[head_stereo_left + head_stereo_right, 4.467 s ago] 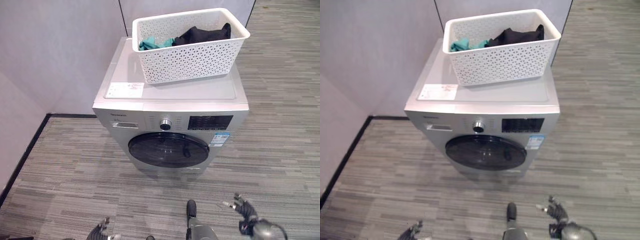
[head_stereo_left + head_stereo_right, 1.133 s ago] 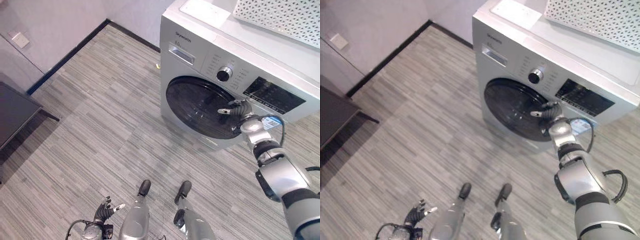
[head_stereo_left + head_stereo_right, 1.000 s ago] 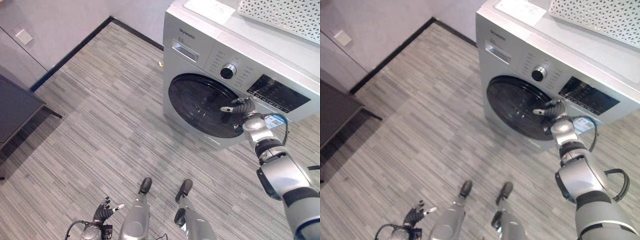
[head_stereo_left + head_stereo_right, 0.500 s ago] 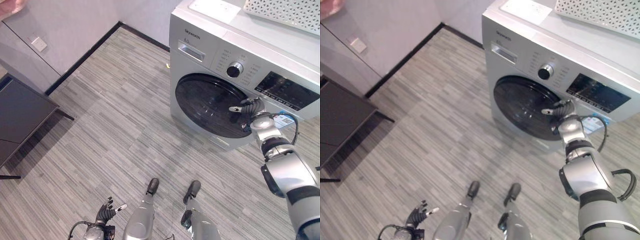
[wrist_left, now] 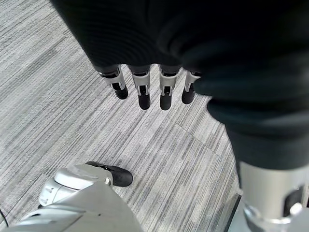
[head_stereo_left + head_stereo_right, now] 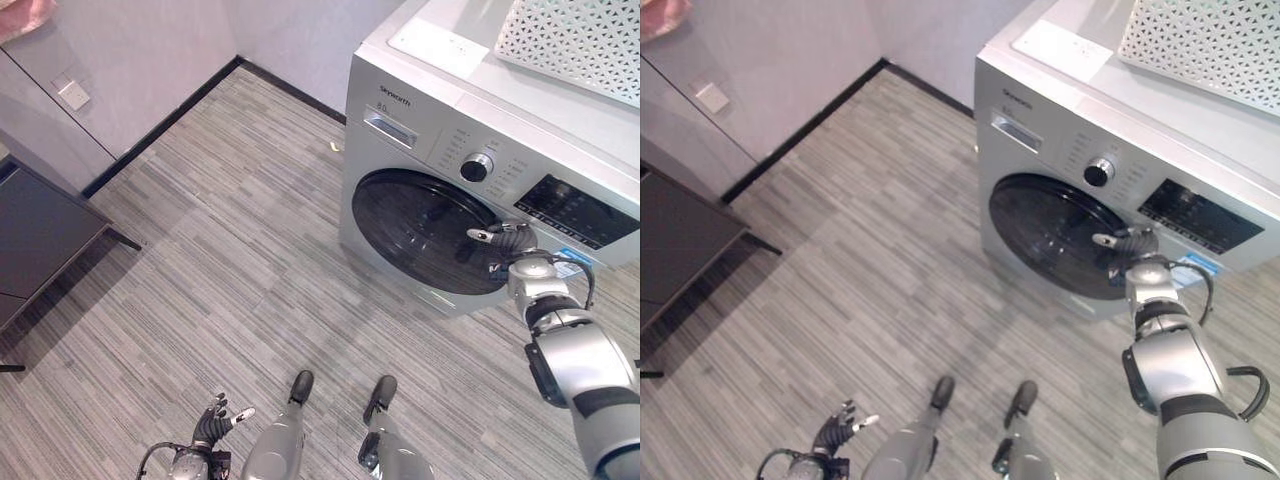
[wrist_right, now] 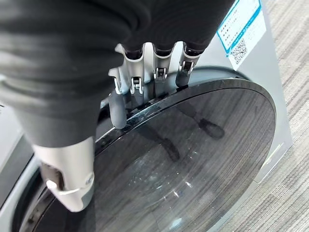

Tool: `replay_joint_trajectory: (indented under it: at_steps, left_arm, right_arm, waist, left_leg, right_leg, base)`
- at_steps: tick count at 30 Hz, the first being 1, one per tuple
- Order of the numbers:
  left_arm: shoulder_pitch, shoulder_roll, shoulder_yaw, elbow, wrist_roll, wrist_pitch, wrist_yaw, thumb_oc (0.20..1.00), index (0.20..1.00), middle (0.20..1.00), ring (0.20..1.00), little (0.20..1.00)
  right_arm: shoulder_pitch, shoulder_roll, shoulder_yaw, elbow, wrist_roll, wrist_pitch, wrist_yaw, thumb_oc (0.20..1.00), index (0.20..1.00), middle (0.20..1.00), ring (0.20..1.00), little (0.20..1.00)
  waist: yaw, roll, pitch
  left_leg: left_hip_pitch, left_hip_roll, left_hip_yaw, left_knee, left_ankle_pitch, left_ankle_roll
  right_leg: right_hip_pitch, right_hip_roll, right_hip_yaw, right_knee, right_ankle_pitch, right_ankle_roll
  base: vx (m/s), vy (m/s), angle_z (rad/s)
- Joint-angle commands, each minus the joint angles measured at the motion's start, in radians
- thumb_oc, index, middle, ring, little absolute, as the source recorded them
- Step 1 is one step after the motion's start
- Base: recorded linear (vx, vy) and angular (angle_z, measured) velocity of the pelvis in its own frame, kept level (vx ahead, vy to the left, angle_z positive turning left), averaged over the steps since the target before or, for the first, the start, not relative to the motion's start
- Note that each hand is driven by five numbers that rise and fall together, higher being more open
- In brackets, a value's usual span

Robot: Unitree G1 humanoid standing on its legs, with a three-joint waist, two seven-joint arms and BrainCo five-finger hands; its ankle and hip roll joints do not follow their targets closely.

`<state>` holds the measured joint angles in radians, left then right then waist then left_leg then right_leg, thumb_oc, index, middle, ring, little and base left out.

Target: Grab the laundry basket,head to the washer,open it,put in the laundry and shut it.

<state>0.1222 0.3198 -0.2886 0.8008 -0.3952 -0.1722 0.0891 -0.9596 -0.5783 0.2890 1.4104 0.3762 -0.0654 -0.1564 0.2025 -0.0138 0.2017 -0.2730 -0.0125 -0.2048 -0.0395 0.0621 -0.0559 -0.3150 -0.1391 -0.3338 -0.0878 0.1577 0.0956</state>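
Step in hand: we judged this to be opening the washer (image 6: pixel 470 170); its round dark glass door (image 6: pixel 430 232) sat nearly flush with the front panel.
Right hand: the right hand (image 6: pixel 512 240) was at the door's right rim, centre right of the left eye view. In the right wrist view its fingers (image 7: pixel 155 67) reached open to the door edge, not yet hooked behind the rim, the thumb (image 7: pixel 117 110) lying on the outer face. We read this as an open hand at the rim.
Left hand: the left hand (image 6: pixel 212 424) hung low at the lower left, fingers (image 5: pixel 143 92) straight and relaxed, holding nothing, above the striped grey floor (image 6: pixel 200 250).
Task's thing: the white perforated laundry basket (image 6: pixel 580 45) stood on the washer's top at the upper right, well apart from both hands.
Doing it well: we would pull outward along the door's swing arc, with the fingertips seated behind the rim, and stand clear of the door's path.
Hidden or unclear: the basket was cut off by the frame edge, so its laundry could not be seen. The fingertips were only partly in view at the rim. We could not tell whether the latch had released, nor what the drum held behind the dark glass.
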Motion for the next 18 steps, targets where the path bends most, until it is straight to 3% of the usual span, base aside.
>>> replay_joint_trajectory:
  at_steps: [1,11,18]
  left_arm:
    - [0.023,0.056,-0.009,-0.025,-0.044,-0.028,-0.009,1.0,1.0,1.0,1.0,1.0]
    - [0.034,0.06,0.0,-0.042,-0.05,-0.033,-0.009,1.0,1.0,1.0,1.0,1.0]
    - [0.023,0.048,0.0,-0.055,-0.053,-0.038,-0.007,1.0,1.0,1.0,1.0,1.0]
  right_arm:
    - [-0.069,-0.196,0.05,0.056,-0.007,0.016,-0.029,1.0,1.0,1.0,1.0,1.0]
    - [-0.089,-0.255,0.065,0.06,-0.016,0.024,-0.016,1.0,1.0,1.0,1.0,1.0]
    - [-0.106,-0.301,0.144,0.059,-0.124,0.028,0.0,1.0,1.0,1.0,1.0,1.0]
  waist:
    - [0.038,-0.001,0.065]
    - [0.044,0.044,0.075]
    - [0.029,0.048,0.078]
  left_leg:
    - [0.086,0.011,0.011,-0.037,-0.066,0.022]
    - [0.055,0.016,0.012,-0.042,-0.053,0.01]
    - [0.049,0.026,0.026,-0.044,-0.051,0.002]
  right_leg:
    - [0.027,-0.091,0.059,0.001,-0.005,0.073]
    - [-0.005,-0.085,0.064,0.001,-0.008,0.07]
    - [-0.019,-0.073,0.079,0.001,-0.013,0.067]
  base:
    - [0.0,-0.004,0.04]
    - [0.0,-0.001,0.01]
    - [0.01,-0.012,-0.01]
